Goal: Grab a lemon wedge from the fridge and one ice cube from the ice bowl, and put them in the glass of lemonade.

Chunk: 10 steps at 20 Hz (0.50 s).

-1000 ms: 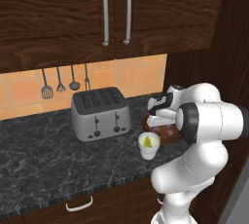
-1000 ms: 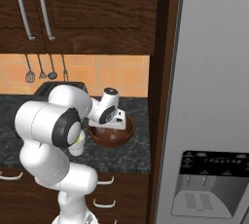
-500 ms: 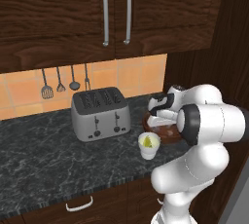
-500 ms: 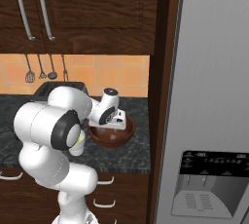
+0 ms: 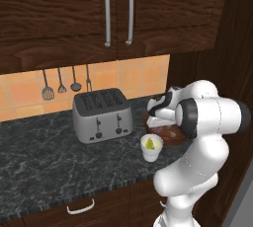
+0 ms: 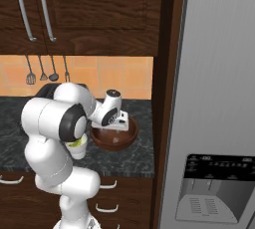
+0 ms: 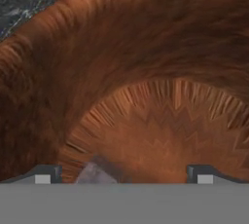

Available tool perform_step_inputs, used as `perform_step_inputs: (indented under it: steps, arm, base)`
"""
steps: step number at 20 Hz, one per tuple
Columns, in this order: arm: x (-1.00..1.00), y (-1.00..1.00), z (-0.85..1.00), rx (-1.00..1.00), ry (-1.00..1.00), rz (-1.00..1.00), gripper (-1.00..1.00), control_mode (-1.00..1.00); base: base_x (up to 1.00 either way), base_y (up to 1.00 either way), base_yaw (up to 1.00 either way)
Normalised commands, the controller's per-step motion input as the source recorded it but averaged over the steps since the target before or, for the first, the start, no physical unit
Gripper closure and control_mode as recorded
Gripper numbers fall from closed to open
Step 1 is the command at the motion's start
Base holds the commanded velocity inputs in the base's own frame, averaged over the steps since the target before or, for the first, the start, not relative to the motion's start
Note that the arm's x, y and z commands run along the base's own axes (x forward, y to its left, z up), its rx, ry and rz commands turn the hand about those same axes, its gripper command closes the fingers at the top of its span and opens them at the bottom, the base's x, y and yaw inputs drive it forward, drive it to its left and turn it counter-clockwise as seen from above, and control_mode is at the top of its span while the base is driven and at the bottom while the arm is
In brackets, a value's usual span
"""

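Nothing much has shifted since a second ago: the end effector [image 7: 124, 177] hangs inside the ice bowl [image 6: 115, 139], jaws spread wide and empty. An ice cube [image 7: 95, 174], a pale grey lump by the left fingertip, looks hard, slick and light; pinch its flat sides. Its axis can't be judged. The cup [image 5: 151, 146] stands just beside the bowl on the worktop [image 5: 44, 162].

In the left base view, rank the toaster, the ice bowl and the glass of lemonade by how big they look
1. toaster, clearly largest.
2. ice bowl, though the arm hides part of it.
3. glass of lemonade, smallest.
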Motion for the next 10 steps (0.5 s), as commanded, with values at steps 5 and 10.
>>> perform_step_inputs:
  steps: [5, 10]
  arm:
    - [-0.1, 0.0, -0.4, 0.04, 0.0, 0.0, -1.0, -1.0]
    - [-0.13, 0.0, -0.04, 0.0, 0.0, 0.0, -1.0, -1.0]
  base:
    - [0.0, 0.0, 0.0]
    - [0.0, 0.0, 0.0]
